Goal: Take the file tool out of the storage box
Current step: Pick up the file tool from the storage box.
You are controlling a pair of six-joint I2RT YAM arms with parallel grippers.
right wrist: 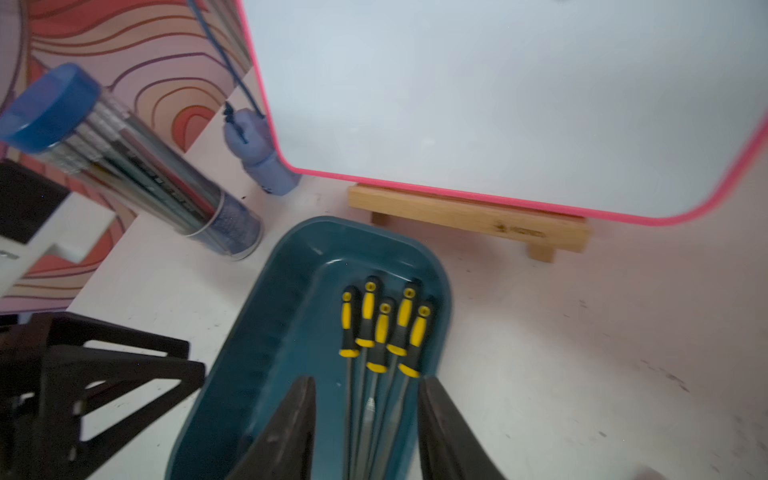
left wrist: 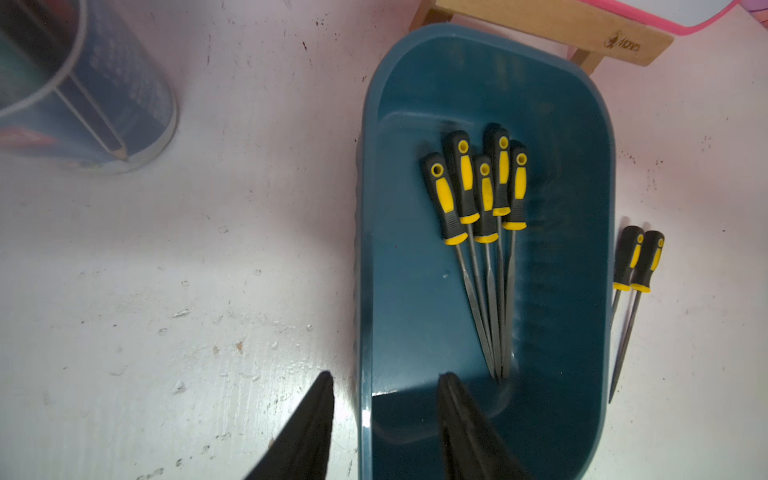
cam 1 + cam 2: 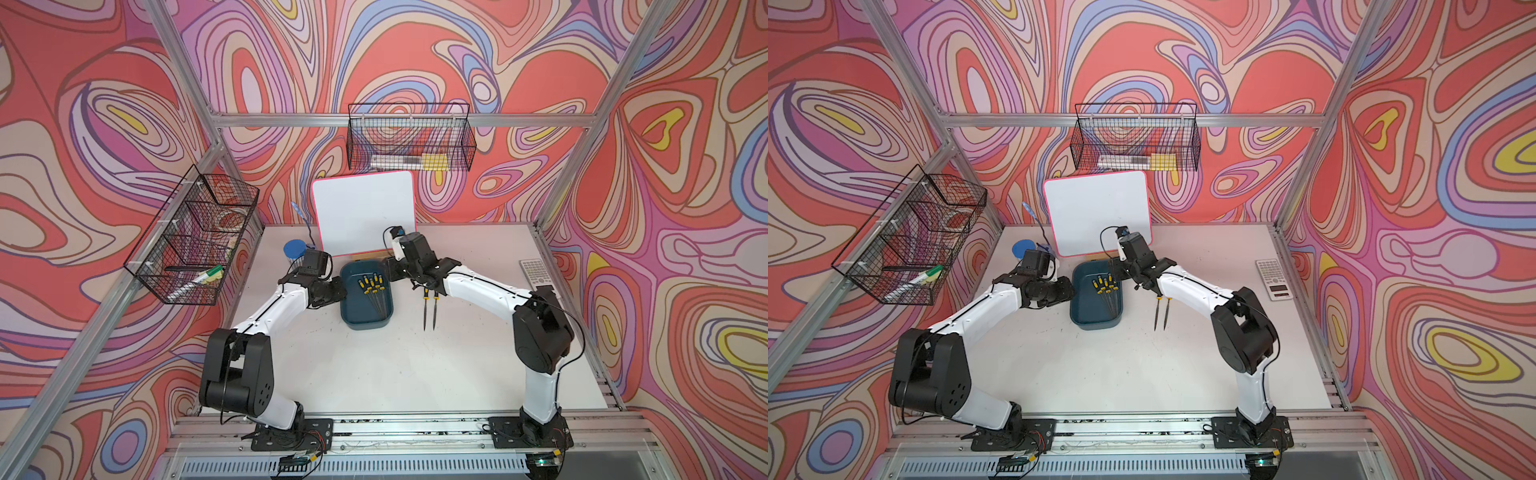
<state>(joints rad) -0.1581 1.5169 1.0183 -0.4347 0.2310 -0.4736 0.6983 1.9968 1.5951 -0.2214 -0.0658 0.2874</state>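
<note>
The storage box (image 3: 360,318) (image 3: 1093,318) is a dark teal tub at the table's middle, in front of the whiteboard. Several file tools (image 3: 372,286) (image 2: 484,195) (image 1: 384,328) with black-and-yellow handles lie fanned inside it. Two more files (image 2: 646,262) (image 3: 435,296) lie on the table to the box's right. My left gripper (image 2: 387,381) is open, with its fingers on either side of the box's left wall (image 2: 363,249) and not touching it. My right gripper (image 1: 366,384) hangs open over the box's right side, above the file shafts, and holds nothing.
A pink-edged whiteboard (image 3: 363,212) on a wooden stand (image 1: 469,216) rises right behind the box. A clear pencil tube with a blue lid (image 3: 295,249) (image 1: 137,174) stands at the back left. A calculator (image 3: 534,272) lies at the right edge. Wire baskets (image 3: 195,237) (image 3: 411,137) hang on the frame.
</note>
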